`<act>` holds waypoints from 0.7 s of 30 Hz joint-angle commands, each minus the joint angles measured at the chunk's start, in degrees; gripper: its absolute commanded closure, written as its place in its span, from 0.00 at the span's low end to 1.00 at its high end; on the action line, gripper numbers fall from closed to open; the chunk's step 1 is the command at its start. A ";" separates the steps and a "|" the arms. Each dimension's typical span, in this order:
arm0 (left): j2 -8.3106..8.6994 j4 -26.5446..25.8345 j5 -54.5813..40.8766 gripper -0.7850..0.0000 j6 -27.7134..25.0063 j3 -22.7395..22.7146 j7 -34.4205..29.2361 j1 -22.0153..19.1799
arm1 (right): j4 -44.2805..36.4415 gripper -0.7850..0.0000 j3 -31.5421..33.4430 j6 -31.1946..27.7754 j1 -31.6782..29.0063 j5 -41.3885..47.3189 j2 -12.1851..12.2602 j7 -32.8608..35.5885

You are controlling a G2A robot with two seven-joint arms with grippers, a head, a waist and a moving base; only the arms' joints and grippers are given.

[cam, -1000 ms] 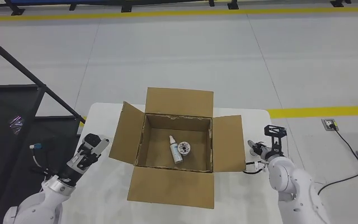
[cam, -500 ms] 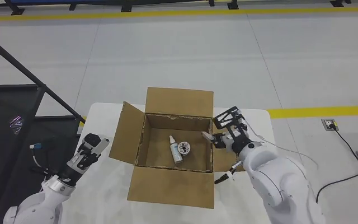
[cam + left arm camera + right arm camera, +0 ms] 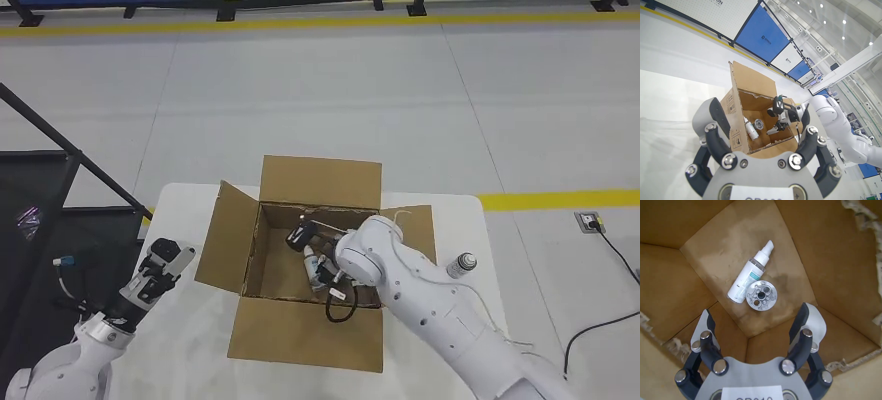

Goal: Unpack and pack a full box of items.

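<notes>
Box (image 3: 320, 185) holds a spray bottle (image 3: 749, 275) touching a metal disc (image 3: 761, 295). I hang my right claw (image 3: 756, 310) spread above them, ready to pick. My left claw (image 3: 761, 108) sits released, parked clear on the left.

Pale grey floor (image 3: 300, 100) stretches all around, crossed by yellow tape lines (image 3: 560, 198). The white table (image 3: 200, 320) stands beside a black metal frame (image 3: 60, 139). Blue and white partition panels (image 3: 762, 37) line the far side, under round ceiling lights (image 3: 844, 21).
</notes>
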 commanded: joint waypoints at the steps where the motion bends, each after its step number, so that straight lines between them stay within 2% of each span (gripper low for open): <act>1: 0.00 0.00 0.00 0.00 0.00 0.00 0.00 0.00 | 4.49 0.00 -1.77 1.00 1.21 0.49 -1.23 -1.36; 10: 0.00 0.00 0.00 0.00 0.00 0.00 0.00 0.00 | 17.43 0.00 -5.29 1.84 4.72 2.02 -5.39 -7.73; 11: 0.00 0.00 0.00 0.00 0.00 0.00 0.00 0.00 | 18.50 0.30 -5.37 1.32 5.07 2.49 -5.74 -8.16; 12: 0.00 0.00 0.00 0.00 0.00 0.00 0.00 0.00 | 19.48 0.51 -5.46 0.87 5.42 2.84 -6.07 -8.50; 13: 0.00 0.00 0.00 0.00 0.00 0.00 0.00 0.00 | 20.41 0.56 -5.56 0.28 5.72 3.28 -6.40 -8.62; 15: 0.00 0.00 0.00 0.00 0.00 0.00 0.00 0.00 | 22.20 0.73 -5.84 -0.54 6.39 3.72 -7.03 -8.55; 17: 0.00 0.00 0.00 0.00 0.00 0.00 0.00 0.00 | 23.83 0.80 -6.08 -1.18 6.96 4.15 -7.64 -8.52; 19: 0.00 0.00 0.00 0.00 0.00 0.00 0.00 0.00 | 25.32 0.82 -6.19 -1.91 7.44 4.71 -8.20 -8.74; 21: 0.00 0.00 0.00 0.00 0.00 0.00 0.00 0.00 | 26.59 0.93 -6.33 -2.39 7.89 4.90 -8.70 -9.21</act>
